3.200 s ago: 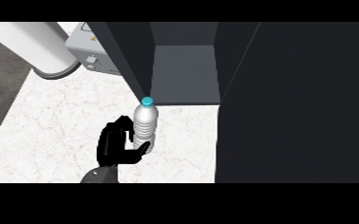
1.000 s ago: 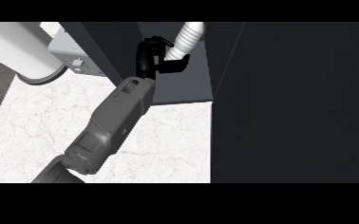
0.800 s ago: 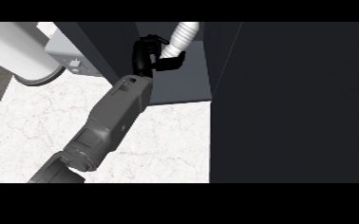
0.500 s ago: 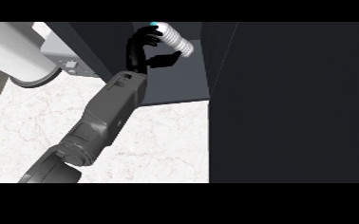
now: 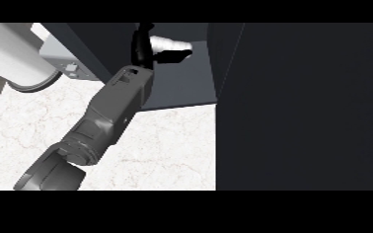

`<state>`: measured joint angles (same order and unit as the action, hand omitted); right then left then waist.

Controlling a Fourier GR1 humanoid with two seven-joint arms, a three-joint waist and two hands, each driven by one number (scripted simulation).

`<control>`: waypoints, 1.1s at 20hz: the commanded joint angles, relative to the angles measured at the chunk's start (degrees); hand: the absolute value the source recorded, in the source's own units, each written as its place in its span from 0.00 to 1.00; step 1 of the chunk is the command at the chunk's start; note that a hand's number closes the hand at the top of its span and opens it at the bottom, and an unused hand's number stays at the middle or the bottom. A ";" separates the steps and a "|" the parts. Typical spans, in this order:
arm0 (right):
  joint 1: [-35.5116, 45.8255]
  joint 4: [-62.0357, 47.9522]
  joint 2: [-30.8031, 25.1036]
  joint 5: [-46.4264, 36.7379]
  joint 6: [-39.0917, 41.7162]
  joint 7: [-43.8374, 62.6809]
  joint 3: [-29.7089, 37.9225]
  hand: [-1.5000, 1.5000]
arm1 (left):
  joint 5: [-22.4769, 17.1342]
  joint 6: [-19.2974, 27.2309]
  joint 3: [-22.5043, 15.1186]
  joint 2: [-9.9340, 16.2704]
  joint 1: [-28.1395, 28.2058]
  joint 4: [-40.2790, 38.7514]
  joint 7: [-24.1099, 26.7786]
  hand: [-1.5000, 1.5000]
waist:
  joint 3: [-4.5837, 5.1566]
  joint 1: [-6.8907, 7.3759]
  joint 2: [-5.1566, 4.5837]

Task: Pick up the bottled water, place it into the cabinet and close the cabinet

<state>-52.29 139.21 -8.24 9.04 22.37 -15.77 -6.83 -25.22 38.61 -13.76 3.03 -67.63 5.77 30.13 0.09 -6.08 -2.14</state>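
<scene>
Cabinet opening taken up by the arm; open counter below

The left robot hand [image 5: 143, 47] and its forearm fill the left part of the cabinet [image 5: 182, 86] opening, with the bottled water [image 5: 169, 44] lying across the back of it. The dark cabinet door [image 5: 291, 103] walls off the whole right side. To the left, a grey box [image 5: 62, 59] and a pale cylinder [image 5: 22, 59] crowd the corner. The marble counter [image 5: 167, 148] in front of the cabinet lies open between forearm and door.
</scene>
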 commanded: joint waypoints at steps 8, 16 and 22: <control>-2.41 2.94 -0.33 3.10 1.82 0.92 -1.00 0.00 | -4.06 -14.64 5.45 -0.70 0.22 5.61 9.80 0.00 | 0.01 1.73 0.78; -4.08 5.52 0.74 3.37 0.23 3.89 -1.41 0.00 | -4.21 -15.84 5.41 -3.00 1.04 8.99 8.18 0.00 | -0.07 4.42 2.10; -1.33 7.97 1.47 2.77 -2.35 8.12 -3.81 0.00 | -7.00 -16.68 0.59 -3.03 8.05 16.24 8.04 0.00 | -0.05 4.64 2.15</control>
<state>-53.69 139.61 -6.36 9.27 21.73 -13.09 -10.84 -30.70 22.76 -10.91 0.14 -62.84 17.94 38.83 0.05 -1.94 -0.13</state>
